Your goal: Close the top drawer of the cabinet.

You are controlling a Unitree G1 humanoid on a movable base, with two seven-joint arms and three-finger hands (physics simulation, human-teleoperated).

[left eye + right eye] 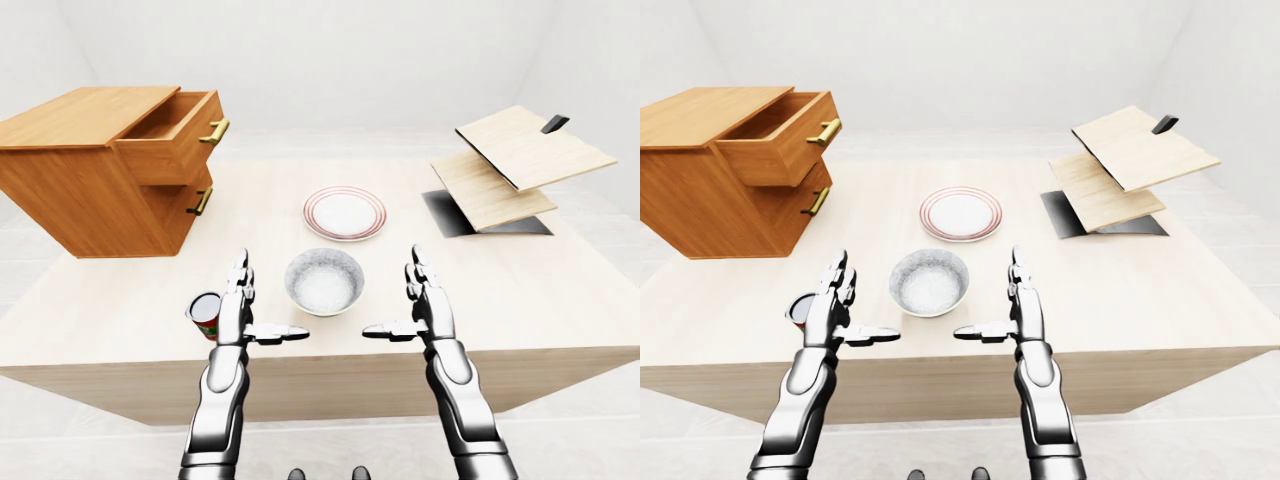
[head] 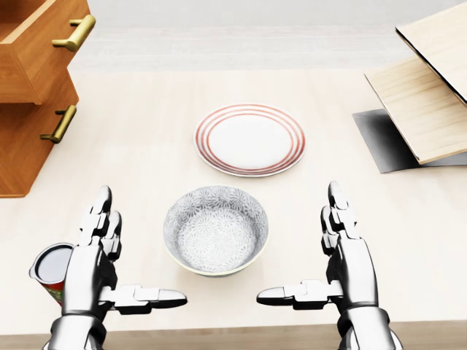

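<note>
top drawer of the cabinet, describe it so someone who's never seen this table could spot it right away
Find the wooden cabinet at the table's upper left in the left-eye view. It has two stacked drawers with brass handles. The top drawer is the one pulled out, its inside showing, jutting past the lower drawer.

Bright, even, diffuse light; shadows faint and soft; render sharp throughout, no glare.
</note>
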